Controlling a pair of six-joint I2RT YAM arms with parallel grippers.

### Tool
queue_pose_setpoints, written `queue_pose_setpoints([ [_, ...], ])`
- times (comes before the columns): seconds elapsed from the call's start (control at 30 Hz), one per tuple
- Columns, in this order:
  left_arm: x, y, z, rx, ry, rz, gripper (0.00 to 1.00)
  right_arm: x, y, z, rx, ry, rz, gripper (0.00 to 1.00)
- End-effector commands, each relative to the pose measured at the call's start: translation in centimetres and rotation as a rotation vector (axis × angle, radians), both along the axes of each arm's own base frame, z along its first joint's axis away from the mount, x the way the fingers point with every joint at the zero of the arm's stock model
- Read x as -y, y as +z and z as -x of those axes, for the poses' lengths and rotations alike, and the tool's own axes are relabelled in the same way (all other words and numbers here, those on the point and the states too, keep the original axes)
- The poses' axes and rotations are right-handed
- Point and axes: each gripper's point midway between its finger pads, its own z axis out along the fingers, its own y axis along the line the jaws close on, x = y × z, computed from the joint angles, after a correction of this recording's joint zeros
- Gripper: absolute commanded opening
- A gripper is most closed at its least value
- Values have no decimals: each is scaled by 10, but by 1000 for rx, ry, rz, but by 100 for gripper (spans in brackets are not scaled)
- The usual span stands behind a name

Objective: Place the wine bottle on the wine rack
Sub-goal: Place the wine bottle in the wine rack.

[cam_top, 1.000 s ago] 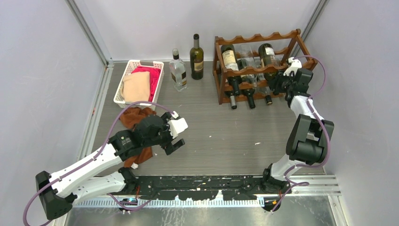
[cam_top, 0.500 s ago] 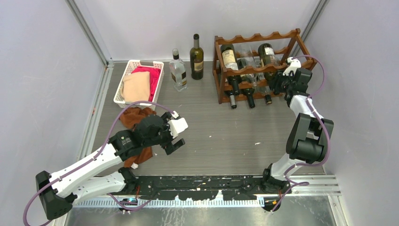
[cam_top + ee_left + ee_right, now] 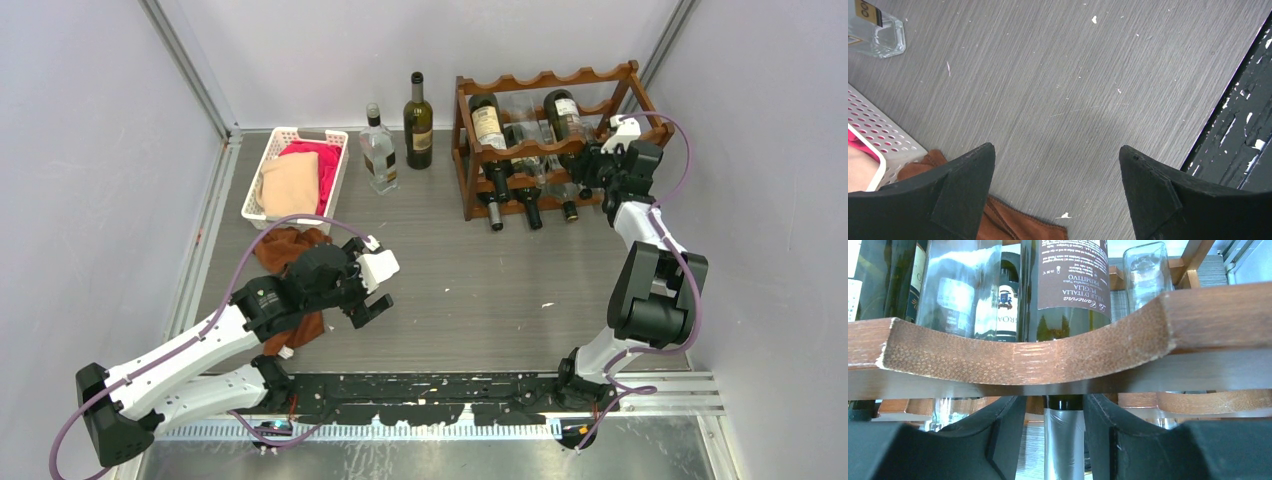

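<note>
The wine bottle [image 3: 563, 113], dark green with a pale label, lies in the top tier of the reddish-brown wine rack [image 3: 545, 80]. It lies on a scalloped rail [image 3: 1023, 355], and its foil-capped neck [image 3: 1064, 440] points toward my right gripper [image 3: 596, 163]. In the right wrist view the right gripper [image 3: 1054, 405] is open. Its jaws straddle the neck with a gap on the left side. Other bottles fill the rack beside and below. My left gripper [image 3: 368, 308] hovers open over bare table, far from the rack, nothing between its fingers [image 3: 963, 190].
An upright dark bottle [image 3: 418, 118] and a clear bottle [image 3: 378, 150] stand left of the rack. A white slotted basket [image 3: 283, 133] holding cloths sits at the back left. A brown cloth [image 3: 290, 245] lies under the left arm. Walls close in near the rack's right end.
The right gripper's jaws have widened off the bottle neck. The wine bottle has slid slightly deeper into the rack's top tier. The left arm has not moved.
</note>
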Motion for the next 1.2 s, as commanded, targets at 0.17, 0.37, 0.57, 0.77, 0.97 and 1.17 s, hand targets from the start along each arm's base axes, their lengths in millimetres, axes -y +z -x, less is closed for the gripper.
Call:
queue_pose_setpoints([
  [0.17, 7, 8, -3, 25, -13, 38, 92, 5, 51, -5, 150, -1, 63, 42],
  [0.37, 7, 8, -4, 26, -13, 36, 92, 7, 59, -8, 193, -23, 52, 36],
  [0.57, 7, 10, -3, 30, -14, 41, 92, 8, 71, 3, 201, -9, 45, 34],
  [0.77, 8, 13, -2, 31, -21, 55, 92, 10, 79, 40, 92, 99, 57, 46],
  [0.97, 9, 22, 1, 32, -25, 97, 93, 2, 75, 90, -34, 192, 23, 48],
  [1.17, 17, 72, -5, 42, 12, 345, 99, -2, 85, 119, -47, 143, 53, 64],
])
